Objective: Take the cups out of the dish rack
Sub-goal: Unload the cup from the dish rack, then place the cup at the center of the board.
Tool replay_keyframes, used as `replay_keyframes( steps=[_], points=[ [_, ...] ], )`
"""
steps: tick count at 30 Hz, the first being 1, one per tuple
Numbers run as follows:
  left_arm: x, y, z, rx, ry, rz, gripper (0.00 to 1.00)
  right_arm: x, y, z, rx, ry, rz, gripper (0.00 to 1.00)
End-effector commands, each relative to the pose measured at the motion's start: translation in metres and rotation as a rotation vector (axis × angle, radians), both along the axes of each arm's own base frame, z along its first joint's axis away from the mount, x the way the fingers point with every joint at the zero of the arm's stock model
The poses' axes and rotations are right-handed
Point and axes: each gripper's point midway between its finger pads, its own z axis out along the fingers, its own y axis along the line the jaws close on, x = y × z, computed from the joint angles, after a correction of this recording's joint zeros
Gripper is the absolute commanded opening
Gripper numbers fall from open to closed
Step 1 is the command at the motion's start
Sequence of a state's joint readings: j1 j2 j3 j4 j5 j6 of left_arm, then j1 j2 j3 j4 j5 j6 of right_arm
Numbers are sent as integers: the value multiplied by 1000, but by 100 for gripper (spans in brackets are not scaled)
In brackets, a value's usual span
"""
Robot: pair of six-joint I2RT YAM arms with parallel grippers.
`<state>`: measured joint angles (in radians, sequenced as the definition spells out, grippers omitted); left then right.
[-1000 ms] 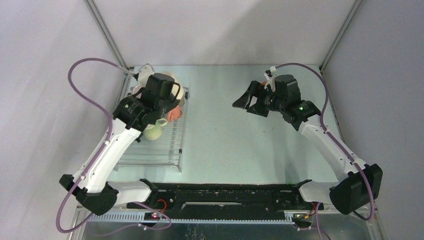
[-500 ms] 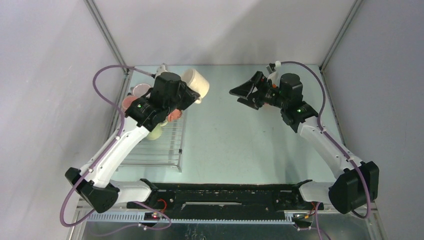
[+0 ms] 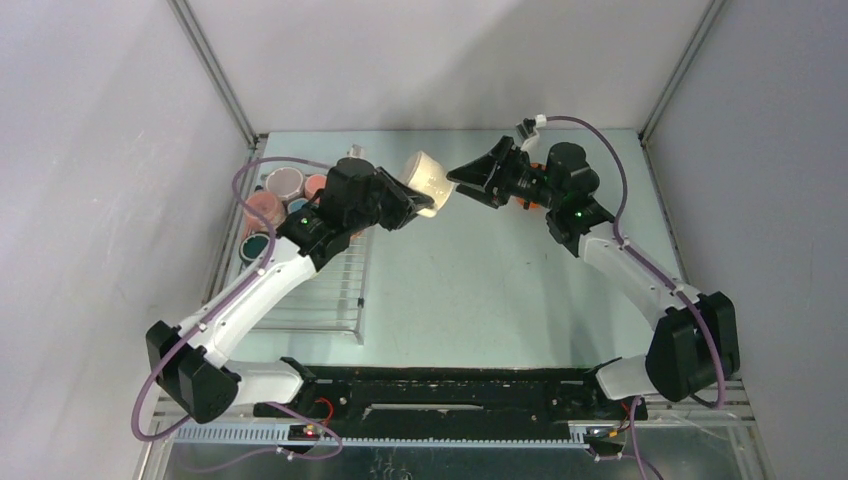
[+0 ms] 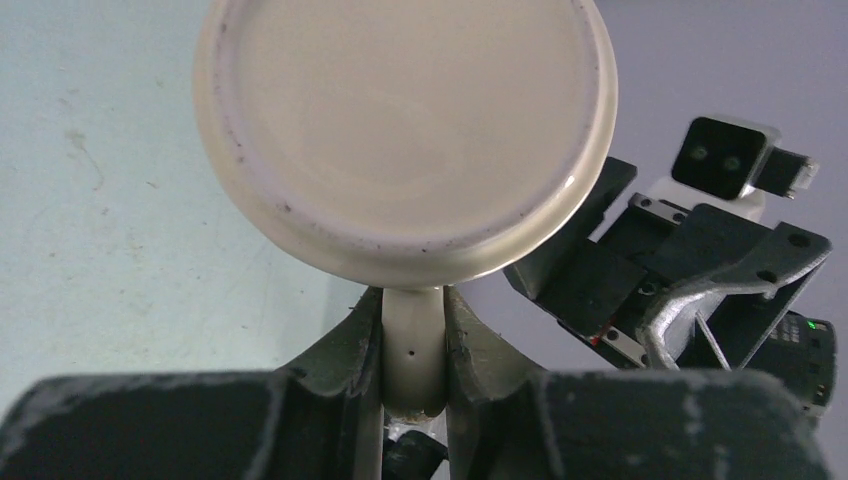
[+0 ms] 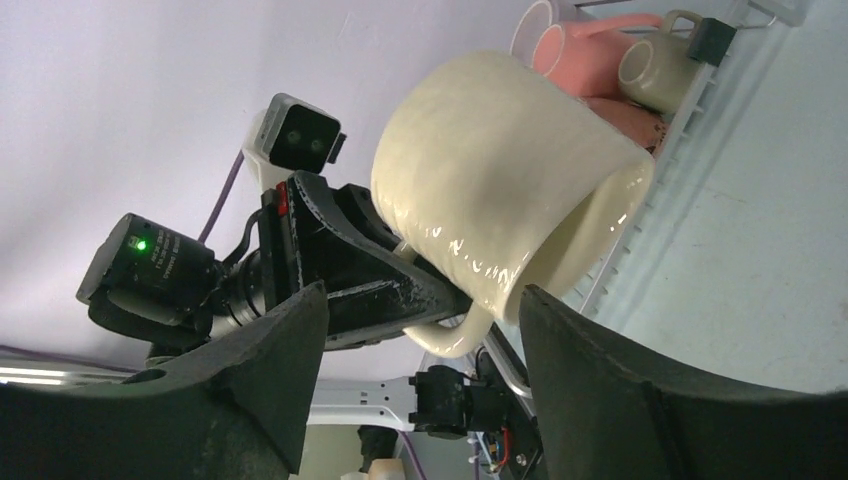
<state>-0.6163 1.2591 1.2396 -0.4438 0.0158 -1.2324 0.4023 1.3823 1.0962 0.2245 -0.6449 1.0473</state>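
Your right gripper meets the cream cup head-on, seemingly with only a sliver of air between. The left gripper blocks its handle side. The table nearer you lies open; cups crowd the rack at its far corner.

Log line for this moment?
left end effector: shut on handle of cream ceramic mug; right end effector: open, facing mug; silver wire dish rack: holds cups

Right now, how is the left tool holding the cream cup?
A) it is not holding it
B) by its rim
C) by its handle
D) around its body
C: in the left wrist view the left tool is pinched shut on the handle of the cream cup, with the cup's body clear of both fingers.
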Motion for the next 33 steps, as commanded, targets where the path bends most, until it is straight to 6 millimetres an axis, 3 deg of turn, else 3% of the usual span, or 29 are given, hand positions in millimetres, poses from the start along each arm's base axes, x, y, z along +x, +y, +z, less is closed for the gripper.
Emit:
replay_keyframes(
  steps=[1,10,23,28,33],
  points=[
    [4,-24,63,-230,-158,-62,0,0,7,13,63,-36,56,76],
    [3,-40,64,-316,-139,-117,0,2,4,19,80,-46,53,73],
    [-12,-53,67,-473,-107,-200,0,0,10,40,159,-68,90,53],
    [-18,-56,64,-511,-98,-231,0,0,14,41,163,-62,90,34],
    [-25,-58,55,-499,-98,-276,0,0,20,37,130,-52,81,0]
  ],
)
